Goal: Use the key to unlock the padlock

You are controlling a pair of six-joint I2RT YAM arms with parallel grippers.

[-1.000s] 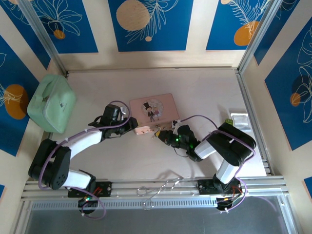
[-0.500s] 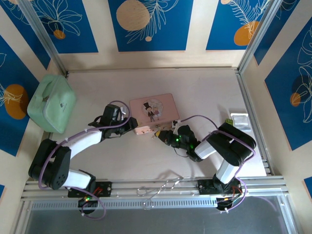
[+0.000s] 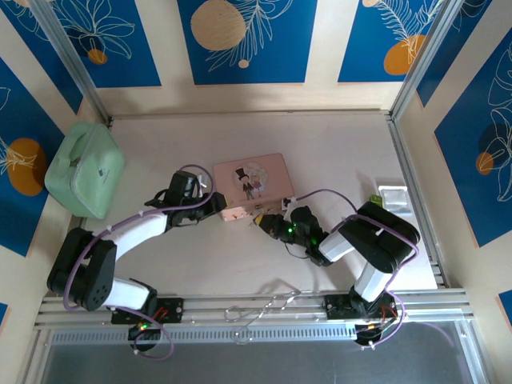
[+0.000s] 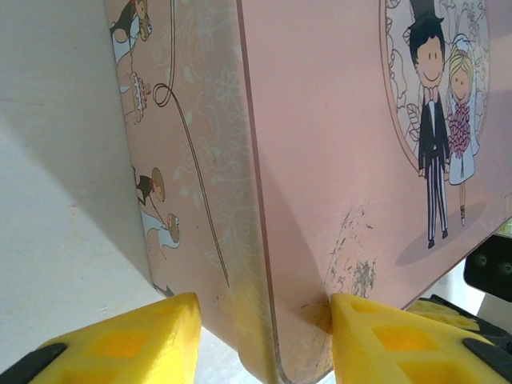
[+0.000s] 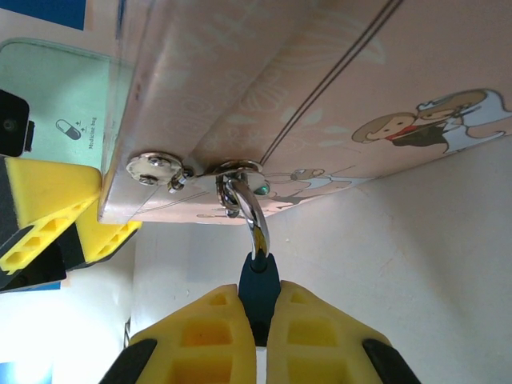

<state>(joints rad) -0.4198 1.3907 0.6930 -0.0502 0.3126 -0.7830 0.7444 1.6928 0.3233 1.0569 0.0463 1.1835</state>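
Loose cables (image 3: 260, 310): lying in a tangle on the metal rail along the desk's near edge, between the two arm bases.
Right gripper (image 5: 258, 292): reaches from the near right toward the desk's middle, just short of the tin's near side (image 3: 268, 222); its yellow fingers (image 5: 210, 332) are pressed together on a narrow dark teal piece.
Dark teal piece (image 5: 260, 282): pinched upright between the right fingers, its far end meeting the padlock; whether it is the key's head I cannot tell.
Padlock (image 5: 250, 210): a small curved silvery part with a teal glint, hanging from the tin's metal clasp on the near side wall, about midway along it.
Clasp (image 5: 234, 170): a silvery loop plate on the tin's wall, with a round stud just beside it.
Left gripper (image 3: 218, 206): at the tin's near left corner, its jaws astride that corner (image 4: 264, 320). One finger (image 4: 384, 332) touches the lid and the other sits at the side wall. Whether they clamp it I cannot tell.
Pink tin (image 3: 252, 178): lying flat in the middle of the desk, its illustrated lid facing up.
Small clear tray (image 3: 393, 197): at the desk's right edge.
Mint green case (image 3: 84, 168): at the desk's left edge, well apart from the tin.
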